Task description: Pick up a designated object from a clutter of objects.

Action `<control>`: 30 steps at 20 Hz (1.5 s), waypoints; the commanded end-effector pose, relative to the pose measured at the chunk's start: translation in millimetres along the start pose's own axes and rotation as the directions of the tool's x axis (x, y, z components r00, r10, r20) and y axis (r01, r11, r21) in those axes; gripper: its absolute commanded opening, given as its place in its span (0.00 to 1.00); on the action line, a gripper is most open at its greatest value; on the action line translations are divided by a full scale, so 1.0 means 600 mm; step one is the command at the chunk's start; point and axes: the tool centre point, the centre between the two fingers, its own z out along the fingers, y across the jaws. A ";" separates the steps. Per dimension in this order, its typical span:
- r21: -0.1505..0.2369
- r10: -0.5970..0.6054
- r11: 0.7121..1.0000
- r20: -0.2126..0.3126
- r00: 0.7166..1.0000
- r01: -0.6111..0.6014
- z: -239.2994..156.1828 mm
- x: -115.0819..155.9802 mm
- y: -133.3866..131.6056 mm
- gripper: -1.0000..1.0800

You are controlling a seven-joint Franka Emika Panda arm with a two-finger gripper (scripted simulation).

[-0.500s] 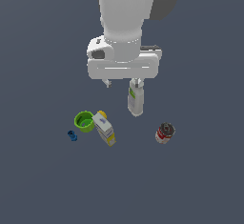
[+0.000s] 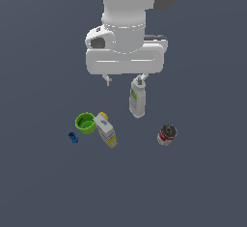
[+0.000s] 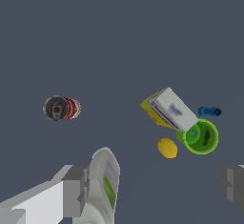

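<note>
Pincer (image 2: 124, 80), fingers spread, has barely shifted in the exterior view, still near the bottle (image 2: 105, 130).

The dark floor (image 2: 202, 192) bears carton (image 2: 105, 130), green cup (image 2: 85, 122), can (image 2: 167, 134), bottle (image 2: 137, 101), a possibly resting yellow ball (image 3: 167, 148).

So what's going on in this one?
A simulated Panda arm hangs above a small clutter, jaws open and empty. Its gripper sits near the white bottle, not the yellow-banded carton, which lies untouched beside the green cup and yellow ball. A red-white can and a small blue piece lie apart.
</note>
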 end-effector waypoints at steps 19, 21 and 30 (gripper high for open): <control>-0.004 -0.146 0.989 0.003 0.989 0.146 0.037 0.021 0.026 0.96; -0.004 -0.183 0.983 0.007 0.983 0.183 0.049 0.024 0.033 0.96; 0.002 -0.368 0.930 0.029 0.929 0.369 0.114 0.040 0.069 0.96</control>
